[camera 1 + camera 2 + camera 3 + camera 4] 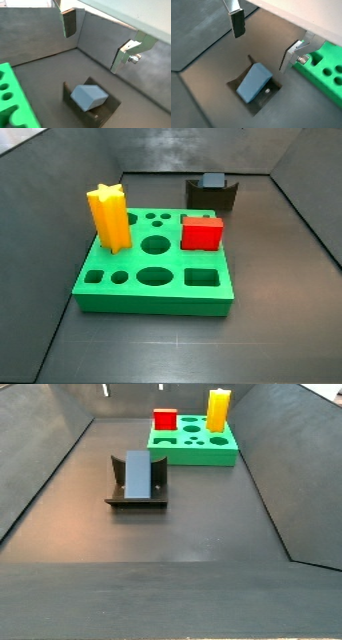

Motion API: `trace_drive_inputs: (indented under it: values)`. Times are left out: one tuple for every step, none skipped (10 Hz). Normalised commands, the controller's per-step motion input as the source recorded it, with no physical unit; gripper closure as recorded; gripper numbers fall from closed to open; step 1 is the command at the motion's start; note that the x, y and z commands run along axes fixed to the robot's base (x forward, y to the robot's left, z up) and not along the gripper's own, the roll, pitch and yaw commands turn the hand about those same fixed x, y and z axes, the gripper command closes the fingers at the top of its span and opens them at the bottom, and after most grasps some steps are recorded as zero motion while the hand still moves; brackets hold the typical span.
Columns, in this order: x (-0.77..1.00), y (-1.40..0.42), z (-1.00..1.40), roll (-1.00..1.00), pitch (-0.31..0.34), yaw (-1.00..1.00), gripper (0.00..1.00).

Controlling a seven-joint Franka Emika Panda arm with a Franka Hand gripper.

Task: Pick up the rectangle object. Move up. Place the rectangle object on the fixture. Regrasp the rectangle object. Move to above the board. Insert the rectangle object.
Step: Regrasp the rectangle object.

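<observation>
The slate-blue rectangle object (pixel 254 82) lies tilted in the scooped top of the dark fixture (pixel 256 102); it shows in both wrist views and in a side view (pixel 136 472). My gripper (pixel 263 39) hangs open above it, clear of the block, with nothing between its fingers (pixel 65 24). In a wrist view the block's end face (pixel 89 96) points up at the gripper (pixel 93 39). The green board (pixel 154 263) lies on the floor beyond the fixture (pixel 134 492). From the opposite side, the fixture (pixel 211 196) stands behind the board with the block's slate-blue end above it.
A yellow star post (pixel 108 218) and a red cube (pixel 202 232) stand in the board's holes. Other holes in the board (pixel 194 446) are unfilled. Grey walls (pixel 54 454) slope up round the floor on all sides.
</observation>
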Motion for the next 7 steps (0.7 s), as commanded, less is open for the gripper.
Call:
trace_drive_inputs:
  values:
    - [0.01, -0.02, 0.01, 1.0, 0.005, 0.01, 0.0]
    - [0.03, -0.02, -0.01, 1.0, 0.02, 0.02, 0.0]
    - [0.04, -0.02, -0.01, 1.0, 0.033, 0.02, 0.0]
    - [0.05, -0.03, -0.01, 1.0, 0.049, 0.03, 0.0]
    - [0.06, -0.03, -0.01, 1.0, 0.072, 0.03, 0.0]
    - [0.08, -0.03, -0.01, 1.0, 0.099, 0.05, 0.0]
    - [0.09, -0.03, -0.01, 0.96, 0.144, 0.08, 0.0]
